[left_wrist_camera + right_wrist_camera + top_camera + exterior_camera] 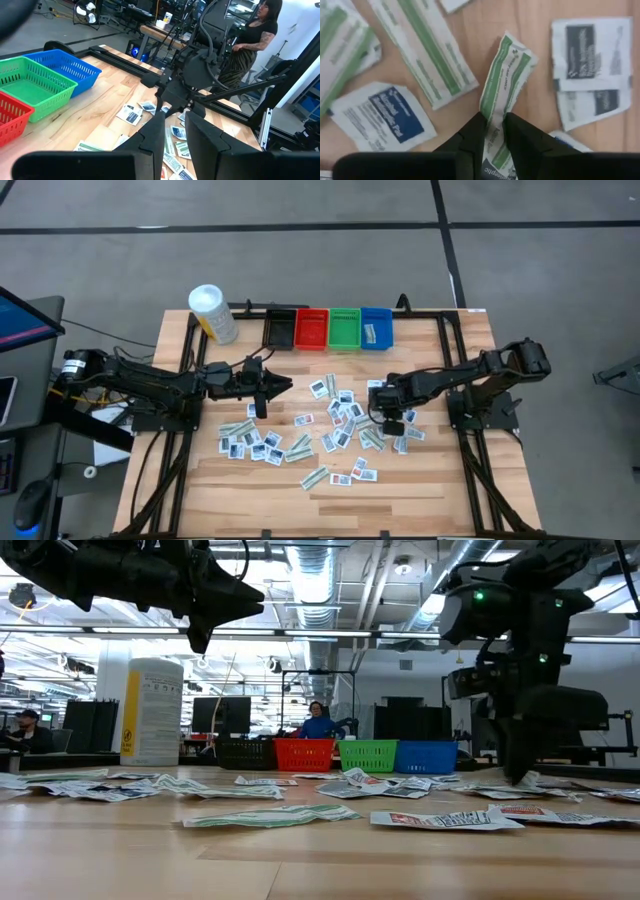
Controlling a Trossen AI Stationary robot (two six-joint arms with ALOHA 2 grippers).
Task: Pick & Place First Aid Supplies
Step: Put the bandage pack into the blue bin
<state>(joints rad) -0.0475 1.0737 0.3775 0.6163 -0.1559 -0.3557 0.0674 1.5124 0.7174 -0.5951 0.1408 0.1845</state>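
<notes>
A: The right gripper (492,131) has its fingers pinched on a green-striped strip packet (506,80), down among the scattered packets (300,445), well short of the blue bin (377,328).

B: It should lift straight up so neighbours stay put. The left gripper (174,136) hovers, fingers nearly closed, holding nothing.

One camera looks straight down on the whole worktop (400,480), another sits at its surface facing level toward the bins (336,754) and room, and the right wrist camera peers close past its own fingers at the packet scatter (400,45), while the left one looks out across the table.
</notes>
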